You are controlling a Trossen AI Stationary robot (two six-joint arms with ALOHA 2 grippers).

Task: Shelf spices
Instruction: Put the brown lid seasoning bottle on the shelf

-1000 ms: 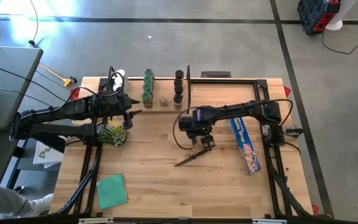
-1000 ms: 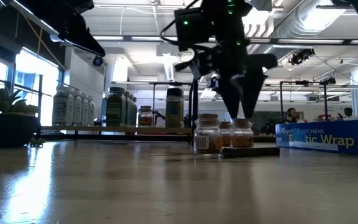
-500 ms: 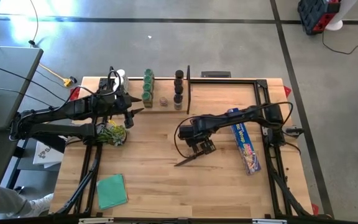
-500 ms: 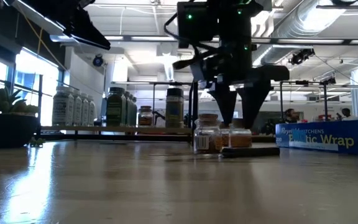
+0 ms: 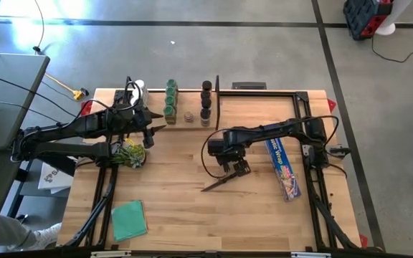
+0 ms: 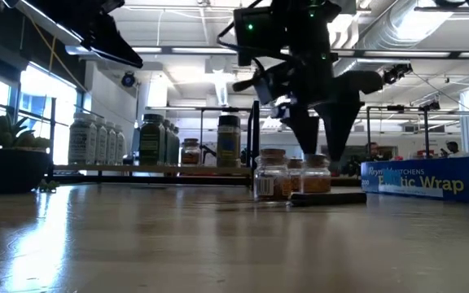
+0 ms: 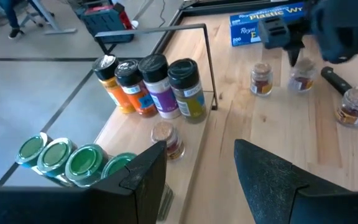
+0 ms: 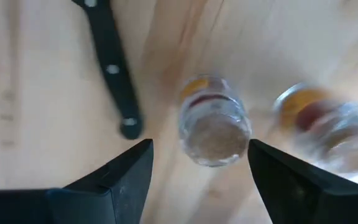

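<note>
The shelf runs along the table's far edge and carries spices: white-capped jars, green-capped jars, black-capped jars and a small cork-topped jar. Three small clear jars stand upright on the table's middle. My right gripper points down over them, open, its fingers on either side of one jar without touching it. My left gripper hovers open near the shelf's left part with nothing between its fingers.
A dark-handled knife lies on the table beside the small jars. A long blue wrap box lies to their right. A green pad sits near the front left, and a yellow-green bundle lies under the left arm.
My right gripper has shifted a little toward the table's near edge above the small jars and rolled slightly about its own axis, staying open. The jars have not moved.
</note>
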